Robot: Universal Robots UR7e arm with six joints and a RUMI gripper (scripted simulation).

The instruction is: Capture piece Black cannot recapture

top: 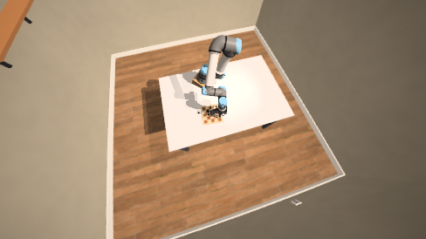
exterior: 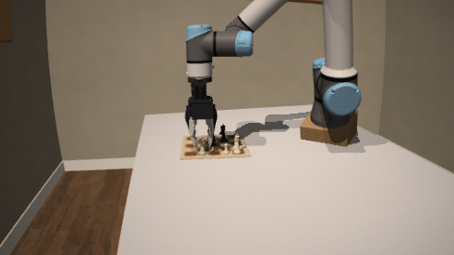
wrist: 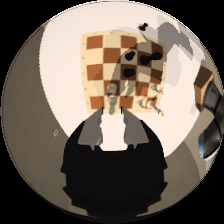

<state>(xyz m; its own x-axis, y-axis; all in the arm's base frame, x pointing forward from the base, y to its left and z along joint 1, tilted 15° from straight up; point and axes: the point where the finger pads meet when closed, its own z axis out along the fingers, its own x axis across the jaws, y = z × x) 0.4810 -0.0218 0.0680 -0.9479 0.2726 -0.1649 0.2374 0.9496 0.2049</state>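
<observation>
The small chessboard [exterior: 215, 148] lies on the white table; it also shows in the wrist view [wrist: 125, 70] and from above [top: 212, 119]. My gripper [exterior: 203, 143] stands low over the board's left part, fingers slightly apart. A white piece [wrist: 111, 103] stands on the board between the fingertips; the fingers look clear of it. Other white pieces [wrist: 131, 87] stand nearby. Three black pieces [wrist: 136, 61] stand further up the board, one of them tall [exterior: 222, 134]. A small black piece [wrist: 143, 25] is on the table beyond the board; I cannot tell if it is upright.
The arm's base sits on a wooden block [exterior: 328, 130] at the back right of the table. The table's left edge [exterior: 135, 166] runs close to the board. A wooden shelf [top: 13, 22] hangs on the far wall.
</observation>
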